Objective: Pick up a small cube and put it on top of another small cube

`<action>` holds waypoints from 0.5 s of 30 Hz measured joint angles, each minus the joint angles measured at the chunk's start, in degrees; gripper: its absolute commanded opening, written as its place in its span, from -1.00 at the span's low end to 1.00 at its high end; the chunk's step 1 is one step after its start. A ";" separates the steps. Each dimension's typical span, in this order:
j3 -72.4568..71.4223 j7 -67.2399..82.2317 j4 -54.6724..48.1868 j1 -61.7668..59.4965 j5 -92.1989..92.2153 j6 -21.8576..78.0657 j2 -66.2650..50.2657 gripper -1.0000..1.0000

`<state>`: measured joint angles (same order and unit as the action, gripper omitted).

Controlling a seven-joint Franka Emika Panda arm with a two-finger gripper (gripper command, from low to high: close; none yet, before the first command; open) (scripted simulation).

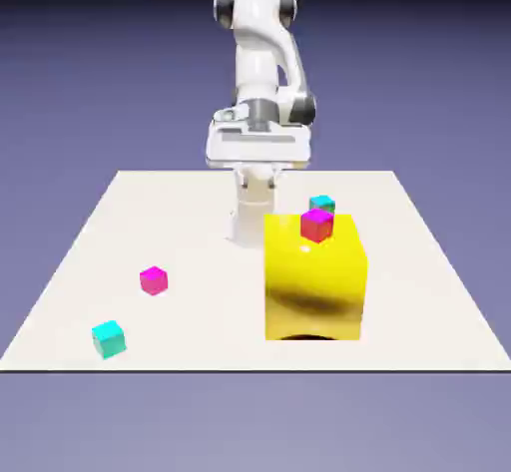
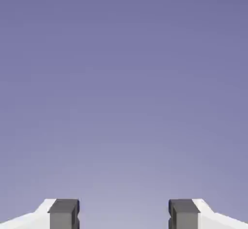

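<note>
Magenta-pink cube: I see it on the counter, toward the exterior view's left, resting flat and slightly turned, with the cyan cube nearer the camera and apart from it.
Weight and feel: I'd judge it light and rigid, with smooth, plain faces; nothing about it looks soft or fragile. It may skid or twist if one finger meets it first.
Where to grip: I'd take two opposite side faces at about mid-height, the fingers squared to its turned sides, coming straight down from above. Gripping across corners could spin it out.
Hand: I have the hand wide, its two grey fingertips well apart, nothing between them and nothing touched.
Hand's aim: only blue-violet backdrop shows beyond the fingers, so I'd need to tip the hand down toward the counter before lining up.
Yellow block: the big yellow block stands well apart from my cube; the redder-fronted magenta cube shows at its top, and another cyan cube shows behind.
Stacking target: I can't tell from here which cube is meant to go underneath. A gentle, level release should suit such a small top face.
</note>
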<state>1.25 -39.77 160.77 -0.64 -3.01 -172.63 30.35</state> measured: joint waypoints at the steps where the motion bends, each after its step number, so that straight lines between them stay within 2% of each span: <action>1: 1.03 2.23 -0.19 -1.10 -2.49 1.15 -1.92 0.00; 15: 15.49 33.48 -2.88 -16.72 -37.38 17.18 -28.76 0.00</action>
<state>16.74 -6.29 157.89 -17.36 -40.38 -155.45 1.59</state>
